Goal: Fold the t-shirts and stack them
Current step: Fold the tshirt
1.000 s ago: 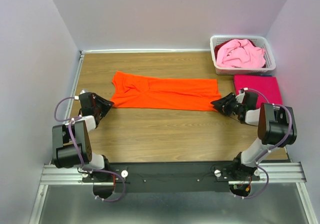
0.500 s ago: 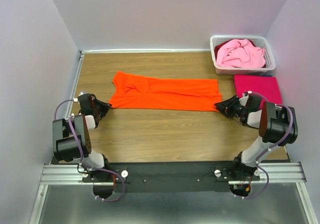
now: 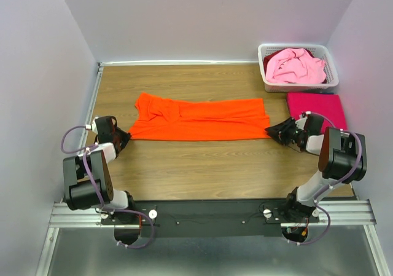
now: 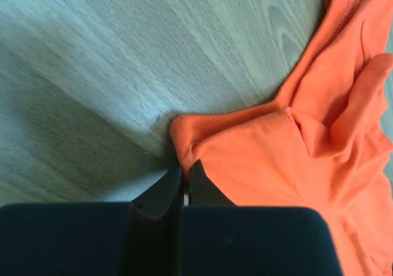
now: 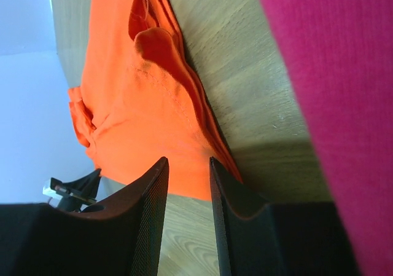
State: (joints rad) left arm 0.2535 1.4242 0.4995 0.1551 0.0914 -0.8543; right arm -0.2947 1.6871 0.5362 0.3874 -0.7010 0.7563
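Your left gripper (image 4: 184, 166) pinches the left corner of the orange t-shirt (image 3: 202, 119), spread across the wooden table (image 3: 202, 171); your right gripper (image 5: 187, 164) holds its jaws apart at the right corner.

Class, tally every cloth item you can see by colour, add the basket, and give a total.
Orange t-shirt: 1
Magenta-red t-shirt, folded: 1
Pale pink t-shirt: 1
Dark red cloth beneath it, kind unclear: 1
Dark blue cloth under the magenta one: 1
White slotted basket: 1
Total: 6

Magenta t-shirt (image 5: 331, 104) runs off the right wrist view's edge.
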